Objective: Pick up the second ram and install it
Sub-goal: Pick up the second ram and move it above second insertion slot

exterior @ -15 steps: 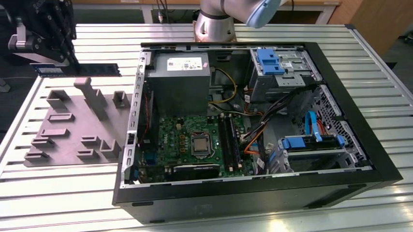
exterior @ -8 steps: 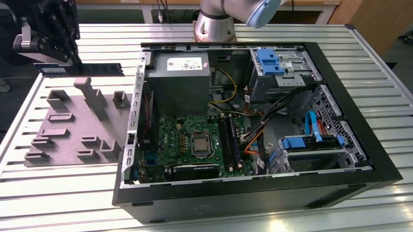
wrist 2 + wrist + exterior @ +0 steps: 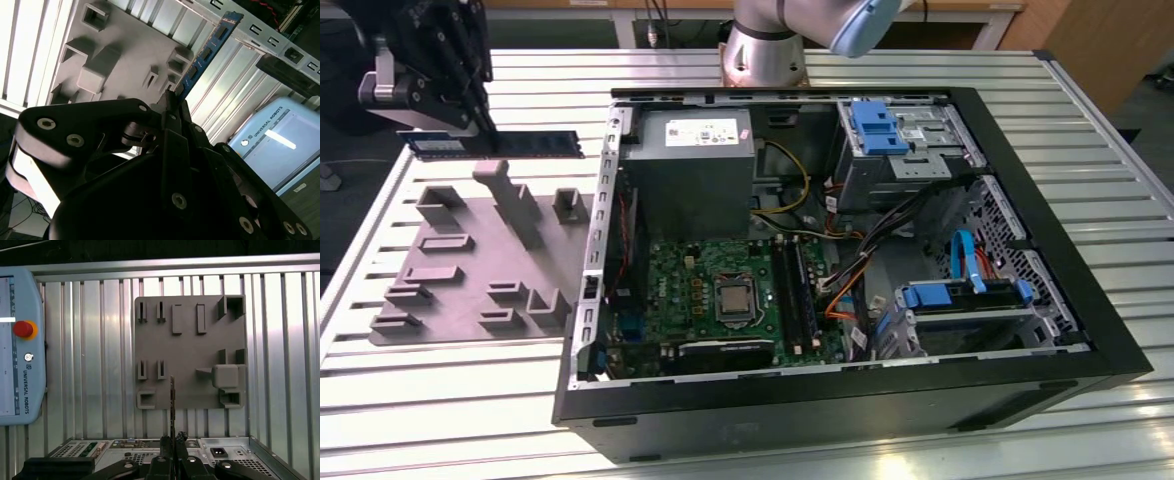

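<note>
Item held: the second ram (image 3: 507, 144), a thin dark blue memory stick, is clamped near one end between the closed-down fingers of the black claw (image 3: 470, 130). It hangs clear above the grey plastic fixture plate (image 3: 467, 265). Its long axis runs level, out from the fingertips toward the open black computer case (image 3: 854, 400). The motherboard's black slots (image 3: 790, 285) lie beyond the free end, lower, and by my judgement crosswise to the stick.

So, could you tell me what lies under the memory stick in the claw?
Below the memory stick sits the grey holder plate on the slatted table. The stick covers a thin strip of both in the first wrist view.
</note>
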Motion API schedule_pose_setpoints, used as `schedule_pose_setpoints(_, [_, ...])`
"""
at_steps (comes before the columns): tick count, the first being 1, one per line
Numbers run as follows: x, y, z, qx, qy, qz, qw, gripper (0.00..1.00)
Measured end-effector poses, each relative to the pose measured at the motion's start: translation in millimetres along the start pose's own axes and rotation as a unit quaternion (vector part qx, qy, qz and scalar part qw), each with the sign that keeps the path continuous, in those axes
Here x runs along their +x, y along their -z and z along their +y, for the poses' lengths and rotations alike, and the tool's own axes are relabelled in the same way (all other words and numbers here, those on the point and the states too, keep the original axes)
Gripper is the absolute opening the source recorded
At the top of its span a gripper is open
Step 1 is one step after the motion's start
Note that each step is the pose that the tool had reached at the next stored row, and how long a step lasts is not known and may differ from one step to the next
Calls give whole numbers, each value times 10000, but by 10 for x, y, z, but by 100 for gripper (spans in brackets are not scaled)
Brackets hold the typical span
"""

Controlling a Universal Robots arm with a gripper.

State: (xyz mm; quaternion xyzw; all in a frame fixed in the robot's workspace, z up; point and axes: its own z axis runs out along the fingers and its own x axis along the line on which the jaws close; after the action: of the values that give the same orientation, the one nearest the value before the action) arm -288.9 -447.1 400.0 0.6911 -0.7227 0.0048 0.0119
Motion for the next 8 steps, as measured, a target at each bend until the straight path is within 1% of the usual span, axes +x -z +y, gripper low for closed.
schedule_pose_setpoints(8, [-3,1,-71,0,0,0,10000,14])
